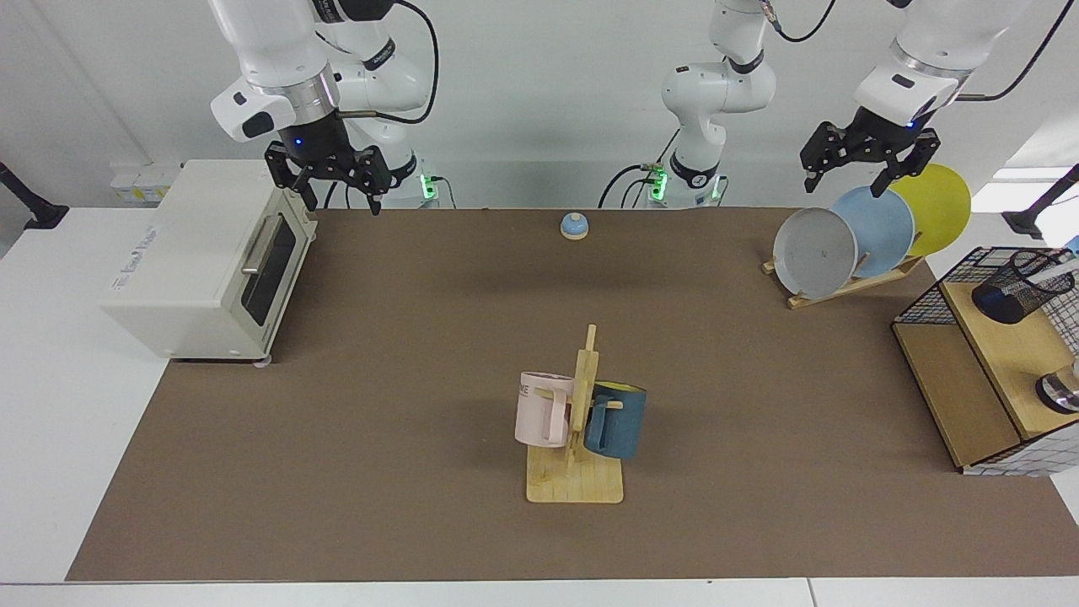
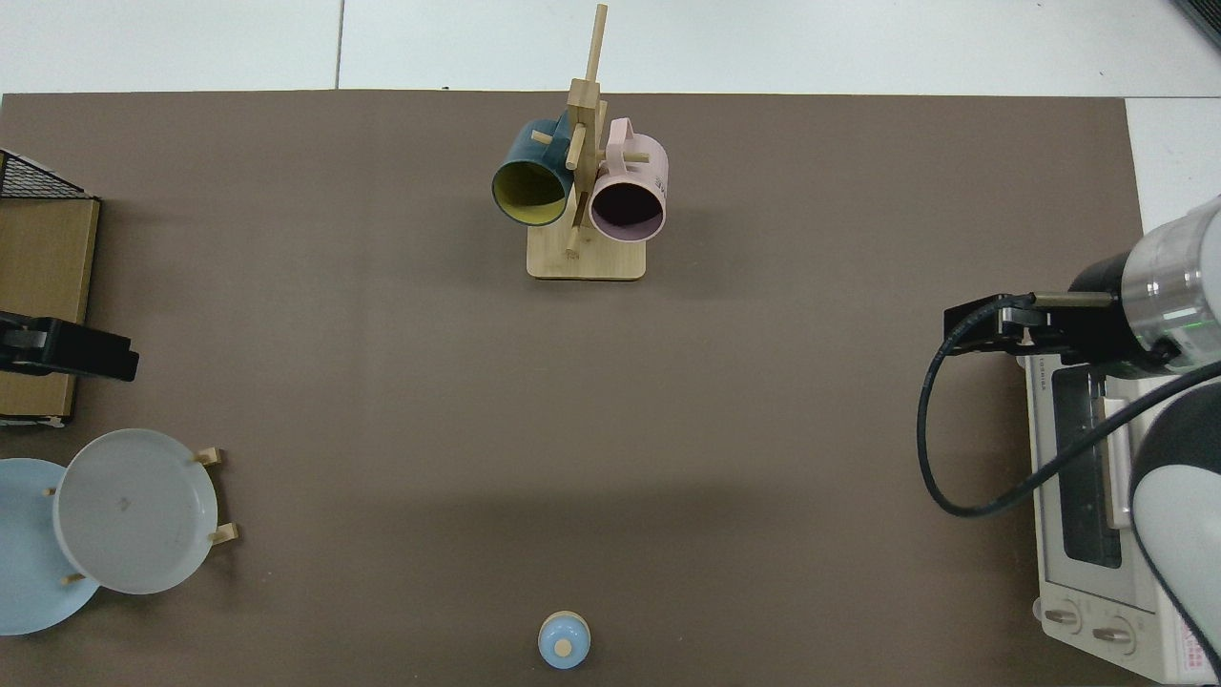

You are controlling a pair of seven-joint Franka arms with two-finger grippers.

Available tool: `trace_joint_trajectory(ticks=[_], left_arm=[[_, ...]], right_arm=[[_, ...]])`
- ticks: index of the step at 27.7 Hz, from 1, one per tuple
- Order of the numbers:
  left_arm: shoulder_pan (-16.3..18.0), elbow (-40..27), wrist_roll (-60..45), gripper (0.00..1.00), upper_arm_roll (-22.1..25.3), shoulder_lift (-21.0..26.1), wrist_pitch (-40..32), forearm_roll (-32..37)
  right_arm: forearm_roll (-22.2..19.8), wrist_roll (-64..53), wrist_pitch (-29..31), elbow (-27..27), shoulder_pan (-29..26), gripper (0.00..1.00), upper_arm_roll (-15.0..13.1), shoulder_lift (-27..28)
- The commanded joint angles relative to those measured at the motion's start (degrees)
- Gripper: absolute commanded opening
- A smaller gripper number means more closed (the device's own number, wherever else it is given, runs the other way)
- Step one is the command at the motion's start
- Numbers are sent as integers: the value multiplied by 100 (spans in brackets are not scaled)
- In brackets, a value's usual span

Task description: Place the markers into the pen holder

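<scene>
1. The holder [image 1: 1022, 286] stands on the wooden shelf [image 1: 1011, 354] inside the wire basket [image 1: 919, 310] at the far right edge of the facing view. It does not show in the top view.
2. A white marker [image 1: 1054, 268] leans out of the holder's mouth toward the right, its lower end down inside the mesh. How many markers the cup holds I cannot tell; only this one shows clearly.
3. No other marker lies on the counter [image 1: 421, 337] in either view, and neither tool carries one.
4. The left tool [image 1: 850, 175] hangs high above the plate rack [image 1: 843, 287], near the grey plate [image 1: 814, 252] and blue plate [image 1: 877, 229], well apart from the holder. Its fingers are spread and hold nothing.
5. The right tool [image 1: 337, 196] hovers at the toaster oven's [image 1: 198, 257] far corner, fingers likewise spread and empty; this arm waits.
6. In the top view a black part of the left arm [image 2: 67, 348] shows at the left edge over the shelf, and the right arm [image 2: 1097, 324] sits above the oven.
7. Judgement: the placing looks done, or nearly so. With a marker already in the cup, both tools released and none left in sight, what remains is at most parking the left arm.
8. The mug stand [image 1: 576, 472] and bell [image 1: 574, 225] play no part.
</scene>
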Motion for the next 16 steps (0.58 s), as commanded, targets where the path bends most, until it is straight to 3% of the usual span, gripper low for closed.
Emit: trace_joint_trajectory(ticks=[1, 16], left_arm=[[-127, 14, -64, 100, 122, -49, 70, -126], [-136, -12, -64, 99, 157, -22, 247, -231]], right_arm=[[60, -126, 144, -153, -93, 100, 31, -109], [60, -126, 144, -153, -93, 100, 31, -109]])
